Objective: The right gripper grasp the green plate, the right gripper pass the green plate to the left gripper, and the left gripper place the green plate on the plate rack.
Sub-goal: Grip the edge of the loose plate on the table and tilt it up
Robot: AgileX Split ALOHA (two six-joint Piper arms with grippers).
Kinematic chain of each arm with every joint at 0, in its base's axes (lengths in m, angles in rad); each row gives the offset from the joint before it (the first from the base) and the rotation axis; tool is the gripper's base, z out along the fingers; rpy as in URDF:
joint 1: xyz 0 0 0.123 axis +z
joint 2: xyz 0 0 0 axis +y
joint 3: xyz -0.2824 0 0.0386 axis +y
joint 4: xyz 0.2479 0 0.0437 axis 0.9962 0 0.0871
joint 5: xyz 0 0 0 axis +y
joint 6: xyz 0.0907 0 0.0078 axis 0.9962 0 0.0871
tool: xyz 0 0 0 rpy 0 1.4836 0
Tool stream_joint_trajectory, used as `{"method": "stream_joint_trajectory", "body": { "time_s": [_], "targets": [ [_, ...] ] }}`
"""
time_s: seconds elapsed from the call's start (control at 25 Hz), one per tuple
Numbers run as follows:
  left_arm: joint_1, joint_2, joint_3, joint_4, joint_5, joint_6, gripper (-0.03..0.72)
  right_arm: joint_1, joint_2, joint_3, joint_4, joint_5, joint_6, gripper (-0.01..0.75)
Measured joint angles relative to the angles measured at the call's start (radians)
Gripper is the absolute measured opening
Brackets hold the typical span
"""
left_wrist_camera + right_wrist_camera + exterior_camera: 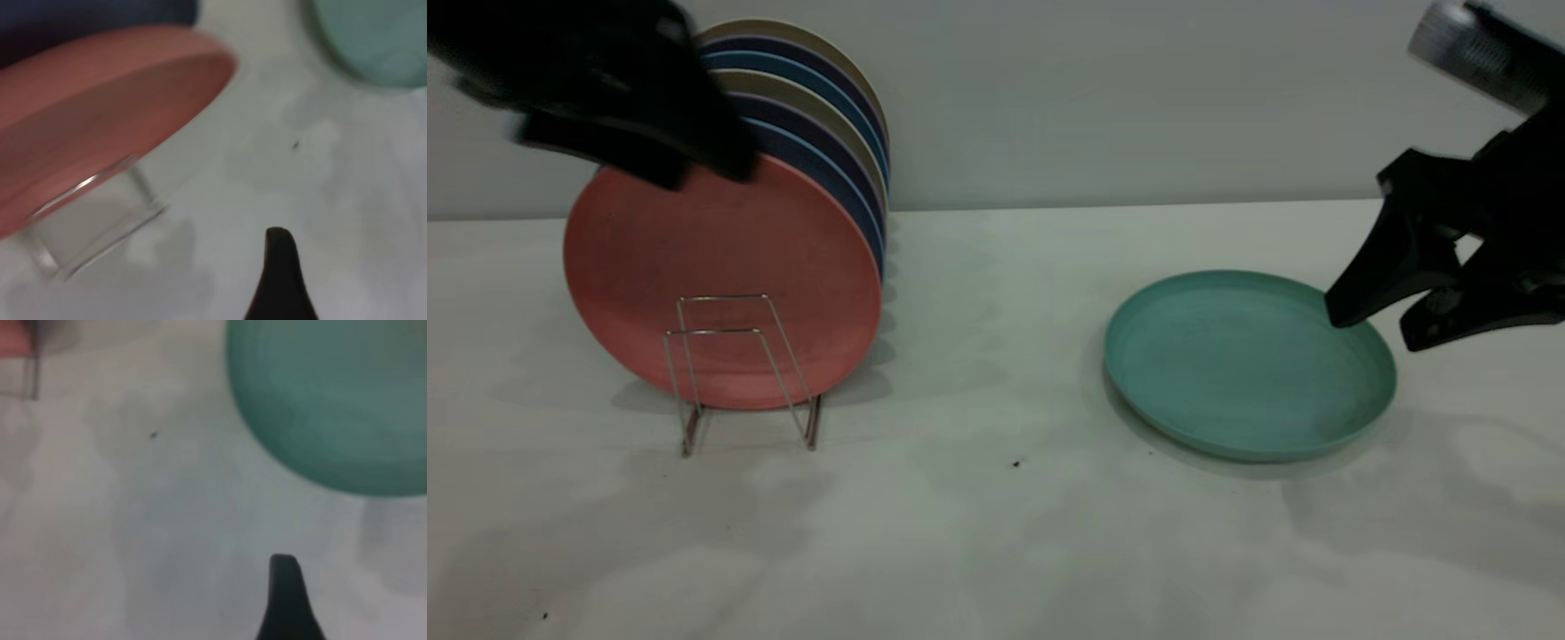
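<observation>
The green plate [1245, 364] lies flat on the white table at the right; it also shows in the right wrist view [333, 400] and the left wrist view [373, 40]. My right gripper [1376, 329] hovers well above the table near the plate's right side, open and empty; one finger [285, 600] shows in its wrist view. My left gripper [698, 167] hangs blurred over the top edge of the salmon-pink plate [720, 267], open and empty; one finger [280, 273] shows. The plate rack [725, 298] stands at the left, with free wire loops in front of the pink plate.
Behind the pink plate, several dark blue, blue and beige plates [818, 107] stand upright in the rack. The rack's front loop [87, 183] and the pink plate [100, 100] show in the left wrist view. A grey wall runs behind the table.
</observation>
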Motion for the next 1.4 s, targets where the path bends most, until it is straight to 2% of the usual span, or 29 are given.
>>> {"method": "stream_joint_trajectory", "body": {
  "time_s": [0.24, 0.52, 0.72, 1.12, 1.2, 1.28, 1.32, 1.4],
  "targets": [
    [-0.113, 0.118, -0.003, -0.189, -0.108, 0.141, 0.584, -0.107, 0.161, -0.106, 0.009, 0.029, -0.013, 0.548],
    [-0.148, 0.180, -0.003, -0.240, -0.134, 0.196, 0.585, -0.217, 0.337, -0.245, 0.091, 0.104, -0.086, 0.546],
    [-0.148, 0.180, -0.004, -0.241, -0.142, 0.197, 0.585, -0.231, 0.448, -0.325, 0.161, 0.156, -0.149, 0.526],
    [-0.148, 0.180, -0.004, -0.241, -0.125, 0.197, 0.585, -0.224, 0.591, -0.415, 0.216, 0.197, -0.164, 0.505],
    [-0.148, 0.180, -0.004, -0.241, -0.125, 0.198, 0.585, -0.215, 0.599, -0.422, 0.228, 0.202, -0.169, 0.478],
    [-0.148, 0.180, -0.004, -0.241, -0.125, 0.198, 0.585, -0.204, 0.607, -0.426, 0.239, 0.198, -0.179, 0.414],
    [-0.148, 0.180, -0.004, -0.241, -0.125, 0.198, 0.585, -0.199, 0.608, -0.426, 0.244, 0.192, -0.185, 0.371],
    [-0.148, 0.180, -0.004, -0.241, -0.125, 0.198, 0.585, -0.187, 0.609, -0.426, 0.245, 0.172, -0.201, 0.220]
  ]
}}
